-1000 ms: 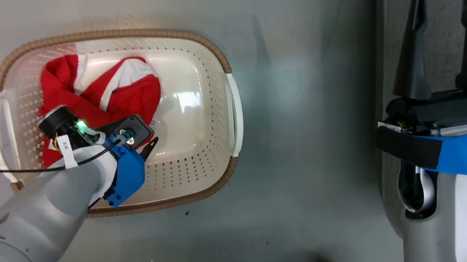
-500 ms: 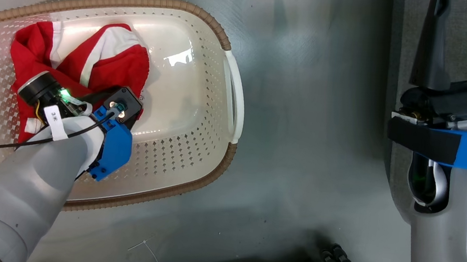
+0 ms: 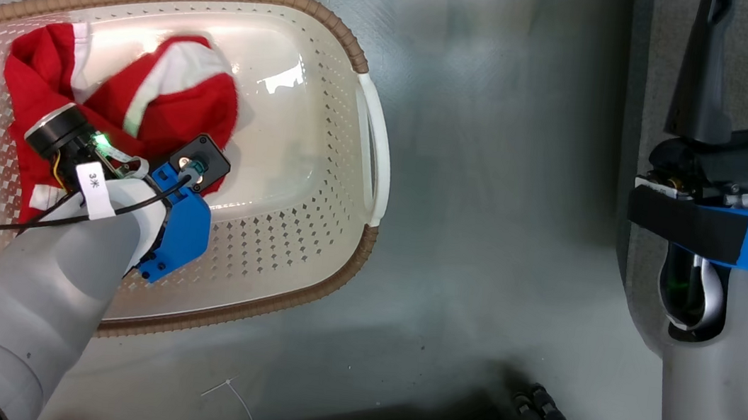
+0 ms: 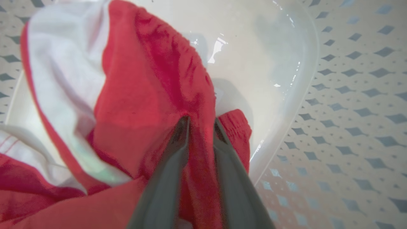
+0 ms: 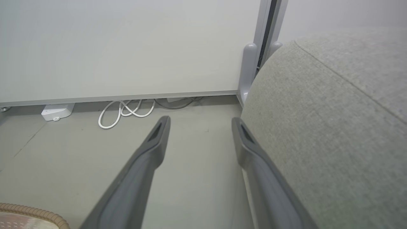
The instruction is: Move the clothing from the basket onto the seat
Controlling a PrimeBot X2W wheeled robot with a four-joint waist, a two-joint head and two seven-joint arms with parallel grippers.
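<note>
Left gripper (image 4: 201,122), spread wide a second ago above the clothing (image 4: 149,92), now pinches a red fold (jaws drawn close on it); head camera's framing is shifted.

Left arm (image 3: 37,283) reaches in from lower left of the head view, wrist tipped down. Left gripper (image 4: 200,122) fingers nearly together, pinching a fold of clothing (image 4: 152,95) between them. Right arm (image 3: 729,396) upright at right edge, right gripper (image 5: 198,122) pointing up, fingers spread wide, holding nothing.
</note>
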